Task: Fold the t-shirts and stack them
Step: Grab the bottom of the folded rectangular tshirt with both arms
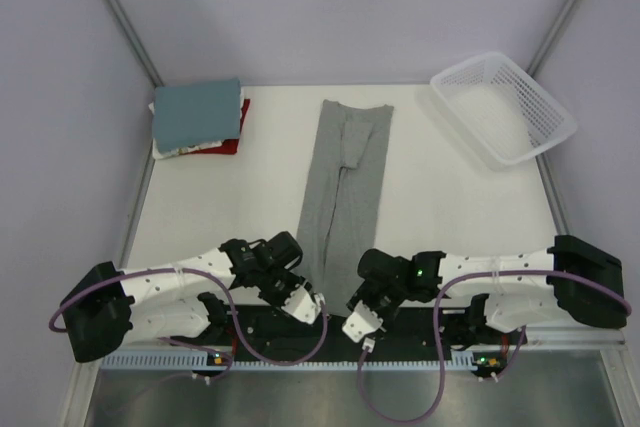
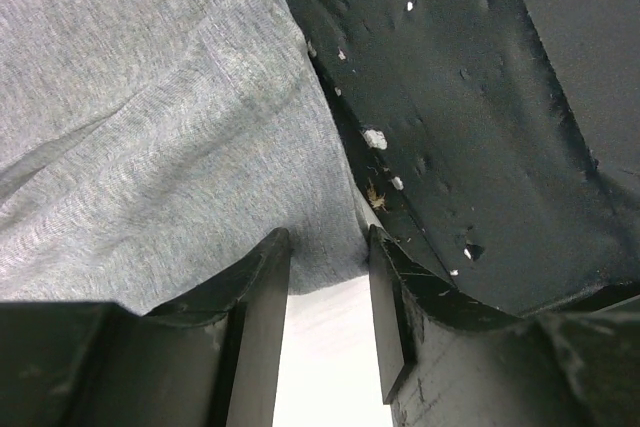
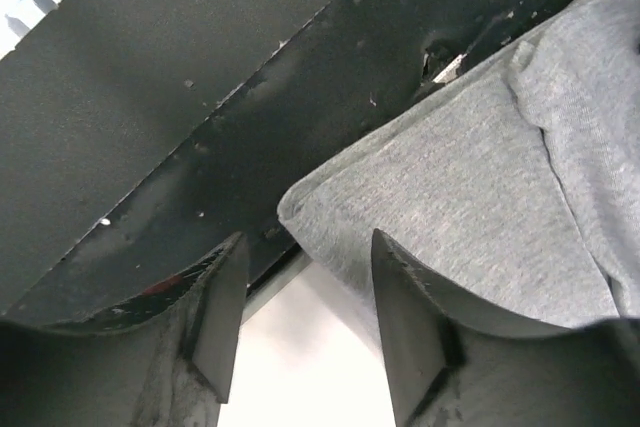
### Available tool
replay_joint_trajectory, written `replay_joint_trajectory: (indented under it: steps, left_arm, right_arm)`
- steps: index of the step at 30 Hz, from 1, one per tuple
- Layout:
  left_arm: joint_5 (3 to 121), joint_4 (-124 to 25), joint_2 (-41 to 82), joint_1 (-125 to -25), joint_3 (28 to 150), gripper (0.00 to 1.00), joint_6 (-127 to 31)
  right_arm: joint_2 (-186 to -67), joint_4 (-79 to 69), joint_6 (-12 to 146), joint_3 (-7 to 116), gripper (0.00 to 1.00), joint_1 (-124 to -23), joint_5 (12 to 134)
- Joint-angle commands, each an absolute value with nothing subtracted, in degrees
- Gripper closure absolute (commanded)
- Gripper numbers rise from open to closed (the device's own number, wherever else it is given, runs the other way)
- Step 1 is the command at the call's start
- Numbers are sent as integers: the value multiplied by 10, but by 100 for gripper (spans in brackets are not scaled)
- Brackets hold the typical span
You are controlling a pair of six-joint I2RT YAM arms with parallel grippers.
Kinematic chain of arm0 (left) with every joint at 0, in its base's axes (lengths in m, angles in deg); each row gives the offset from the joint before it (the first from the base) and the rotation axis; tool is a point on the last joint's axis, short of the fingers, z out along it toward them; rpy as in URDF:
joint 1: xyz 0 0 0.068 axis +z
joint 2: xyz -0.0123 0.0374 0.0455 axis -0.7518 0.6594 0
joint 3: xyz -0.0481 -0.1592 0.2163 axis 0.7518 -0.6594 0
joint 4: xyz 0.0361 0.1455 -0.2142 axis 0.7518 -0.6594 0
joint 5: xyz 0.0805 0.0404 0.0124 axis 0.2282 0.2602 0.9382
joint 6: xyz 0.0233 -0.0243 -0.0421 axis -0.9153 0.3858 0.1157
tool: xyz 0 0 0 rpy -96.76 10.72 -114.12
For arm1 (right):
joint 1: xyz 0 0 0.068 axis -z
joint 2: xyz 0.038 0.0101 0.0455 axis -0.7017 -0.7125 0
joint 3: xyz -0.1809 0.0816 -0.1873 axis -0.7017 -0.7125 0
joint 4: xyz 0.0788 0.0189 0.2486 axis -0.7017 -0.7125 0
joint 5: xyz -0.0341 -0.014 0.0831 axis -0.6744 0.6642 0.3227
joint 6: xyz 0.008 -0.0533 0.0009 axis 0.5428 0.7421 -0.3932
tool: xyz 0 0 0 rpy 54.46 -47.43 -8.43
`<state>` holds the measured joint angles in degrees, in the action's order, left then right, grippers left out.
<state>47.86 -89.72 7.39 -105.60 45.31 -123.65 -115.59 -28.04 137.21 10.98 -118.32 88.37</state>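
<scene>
Long heather-grey cloth t-shirt (image 1: 345, 182), narrow strip, middle of white desk (image 1: 220, 197), hem at near edge. My left fingers (image 2: 255, 307) and right fingers (image 3: 405, 307) spread, pinching nothing. Cloth light, limp, likely slides; I'd pinch hem corners.

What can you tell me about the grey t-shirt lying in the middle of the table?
The grey t-shirt is heather knit cloth, folded lengthwise into a long narrow strip and lying flat down the white table. Its near corners reach the black strip, one between the open fingertips of the left gripper, the other at the right gripper.
</scene>
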Motion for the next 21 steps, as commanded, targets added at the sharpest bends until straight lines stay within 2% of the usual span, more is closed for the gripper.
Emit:
replay_joint_trajectory:
  steps: [1,3,5,6,11,21]
  left_arm:
    - [489,-881,82,-1060,446,59,-1250]
    - [491,-876,84,-1060,442,62,-1248]
    - [496,-868,84,-1062,441,70,-1242]
    - [500,-867,84,-1063,441,75,-1238]
    - [517,-864,81,-1062,457,99,-1210]
    - [564,-834,81,-1032,559,100,-1081]
  right_arm:
    - [-1186,-232,1401,108,55,-1193,913]
    - [-1201,-232,1404,112,72,-1194,916]
    - [-1203,-232,1402,114,90,-1194,914]
    - [-1200,-232,1400,114,94,-1194,913]
    - [-1174,-234,1354,121,100,-1187,909]
    - [-1088,-191,1244,145,100,-1018,903]
